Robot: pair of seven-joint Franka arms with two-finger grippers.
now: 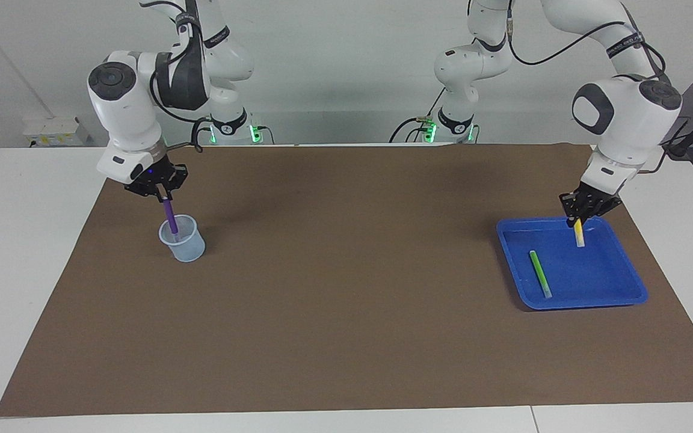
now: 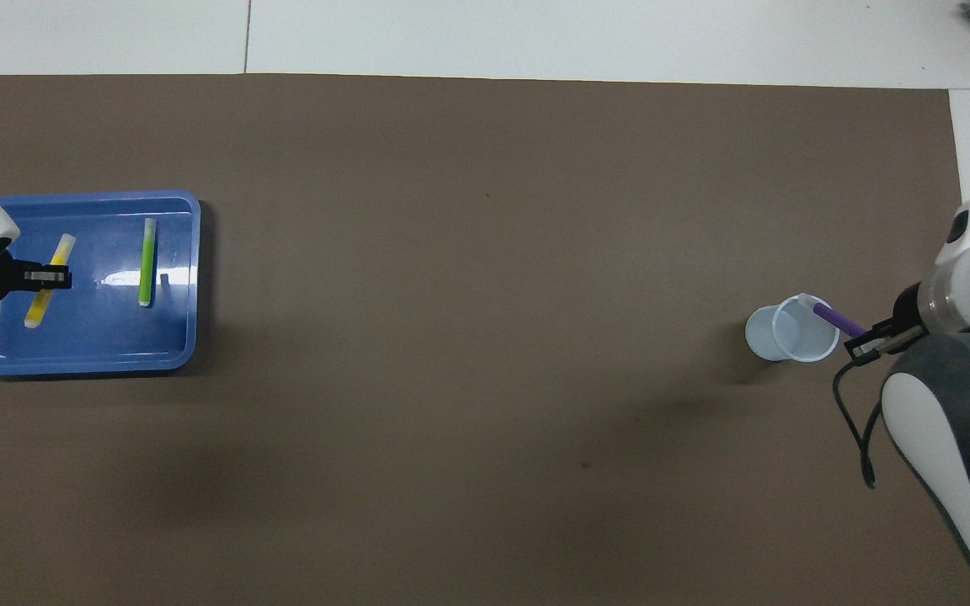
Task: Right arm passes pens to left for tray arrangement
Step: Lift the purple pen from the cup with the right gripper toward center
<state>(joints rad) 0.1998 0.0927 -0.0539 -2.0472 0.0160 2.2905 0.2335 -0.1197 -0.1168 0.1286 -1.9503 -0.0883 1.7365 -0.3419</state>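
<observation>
The blue tray (image 1: 617,294) (image 2: 89,358) lies at the left arm's end of the table with the green pen (image 1: 540,273) (image 2: 146,261) flat in it. My left gripper (image 1: 581,215) (image 2: 51,276) hangs low over the tray, shut on the yellow pen (image 1: 579,234) (image 2: 47,282), which points down into it. At the right arm's end, my right gripper (image 1: 159,192) (image 2: 864,345) is shut on the top of the purple pen (image 1: 170,218) (image 2: 830,318). That pen's lower end is just above the pale cup's rim.
A brown mat (image 1: 346,288) (image 2: 485,337) covers most of the white table; tray and cup both stand on it. The arms' bases stand at the robots' edge of the table.
</observation>
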